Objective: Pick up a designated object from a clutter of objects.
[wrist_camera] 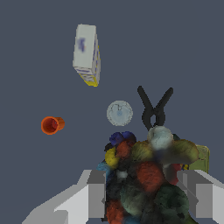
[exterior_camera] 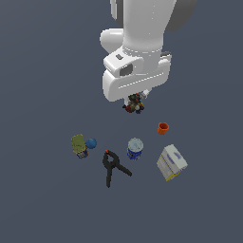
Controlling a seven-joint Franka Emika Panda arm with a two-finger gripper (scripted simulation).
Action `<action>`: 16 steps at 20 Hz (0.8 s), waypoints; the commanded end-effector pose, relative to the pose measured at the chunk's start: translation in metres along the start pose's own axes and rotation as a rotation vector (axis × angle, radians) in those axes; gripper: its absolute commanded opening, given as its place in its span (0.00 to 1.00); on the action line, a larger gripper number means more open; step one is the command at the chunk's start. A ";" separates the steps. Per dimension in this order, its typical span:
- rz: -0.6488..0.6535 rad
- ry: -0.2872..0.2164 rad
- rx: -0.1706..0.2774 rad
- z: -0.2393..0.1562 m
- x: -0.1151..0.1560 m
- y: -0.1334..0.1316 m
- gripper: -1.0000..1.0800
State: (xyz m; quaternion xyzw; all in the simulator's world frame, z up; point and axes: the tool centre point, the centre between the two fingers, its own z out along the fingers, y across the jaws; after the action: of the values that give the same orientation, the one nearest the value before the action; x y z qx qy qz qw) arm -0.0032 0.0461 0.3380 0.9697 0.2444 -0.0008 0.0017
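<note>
the gripper (exterior_camera: 134,100) is hanging under the white arm (exterior_camera: 137,52) at the far middle of the scene, and its two grey fingers (wrist_camera: 96,194) are sitting wide apart, pressing on either side of the speckled cluster (exterior_camera: 134,104), a dark lumpy bunch dotted with red, yellow, green and blue. in the wrist view the speckled cluster (wrist_camera: 144,175) is filling the gap between the fingers and bulging out past their tips. whether it is lifting clear of the dark bench (exterior_camera: 42,95) or resting on it, i cannot tell from these views. the rest of the clutter is lying nearer in the exterior view, apart from the cluster. the orange cup (exterior_camera: 163,127) is standing to the exterior view's right, closest to the gripper. nearer again, the blue-white can (exterior_camera: 135,148) is standing upright, with the black clamp (exterior_camera: 112,167) just beside it on the left, its red tip pointing far and its two handles spreading toward the near side. the white box (exterior_camera: 171,162) is lying tilted at the right, well apart from the can. at the left, the olive-green item (exterior_camera: 79,145) is lying with the blue ball (exterior_camera: 91,143) touching its right side.
</note>
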 end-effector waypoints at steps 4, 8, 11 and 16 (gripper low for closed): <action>0.000 0.000 -0.001 -0.045 -0.004 -0.047 0.00; 0.000 0.001 0.000 -0.072 -0.005 -0.075 0.00; 0.001 0.001 0.001 -0.086 -0.005 -0.091 0.00; 0.001 0.002 0.002 -0.101 -0.004 -0.105 0.00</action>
State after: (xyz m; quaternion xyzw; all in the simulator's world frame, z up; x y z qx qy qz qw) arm -0.0550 0.1337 0.4343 0.9696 0.2447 -0.0002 0.0007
